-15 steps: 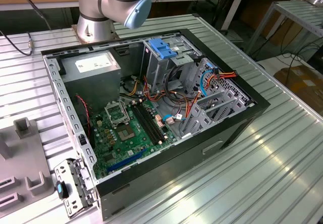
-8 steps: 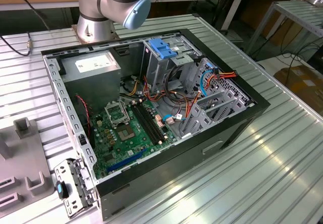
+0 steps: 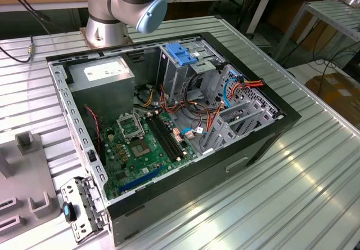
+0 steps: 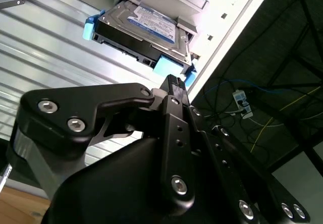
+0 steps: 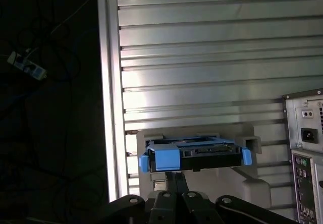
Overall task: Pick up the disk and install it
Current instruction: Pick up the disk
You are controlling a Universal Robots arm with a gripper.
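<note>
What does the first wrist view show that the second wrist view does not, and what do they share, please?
First wrist view: the rear of the case with its power socket. Second wrist view: the top of the disk with its white and blue label. In both wrist views: the disk resting in a grey holder on the slatted table, its blue tab facing the gripper, which is close to it, and a power strip on the dark floor.

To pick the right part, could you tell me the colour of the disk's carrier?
Blue; the carrier on the disk shows best in the second wrist view.
</note>
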